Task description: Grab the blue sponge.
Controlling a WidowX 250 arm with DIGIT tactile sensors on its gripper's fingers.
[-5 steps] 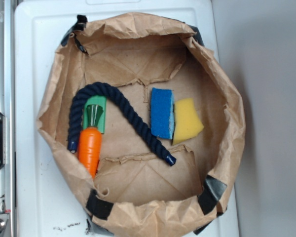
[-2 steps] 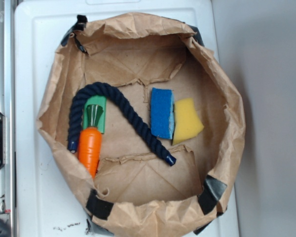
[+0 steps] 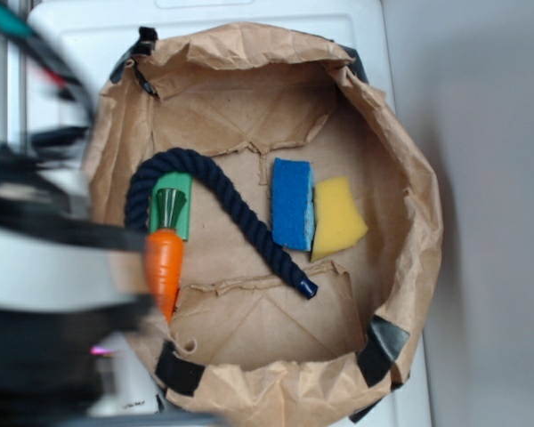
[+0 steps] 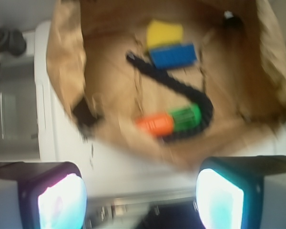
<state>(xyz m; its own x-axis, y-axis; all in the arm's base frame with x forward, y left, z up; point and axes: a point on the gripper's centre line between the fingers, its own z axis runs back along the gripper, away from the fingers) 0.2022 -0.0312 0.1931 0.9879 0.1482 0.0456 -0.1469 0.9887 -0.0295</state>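
Grasp not started. I read the gripper (image 4: 140,191) fingers as spread apart and empty, outside the paper bag (image 3: 409,160). The blue sponge (image 3: 292,203) lies inside, touching the yellow sponge (image 3: 338,216); approach, descent and closure remain

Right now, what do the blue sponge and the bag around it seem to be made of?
The blue sponge looks like soft matte foam, with a paler layer along one side, likely a different texture. The bag looks like brown kraft paper: creased, crumpled walls, dull finish, and dark tape at the rim.
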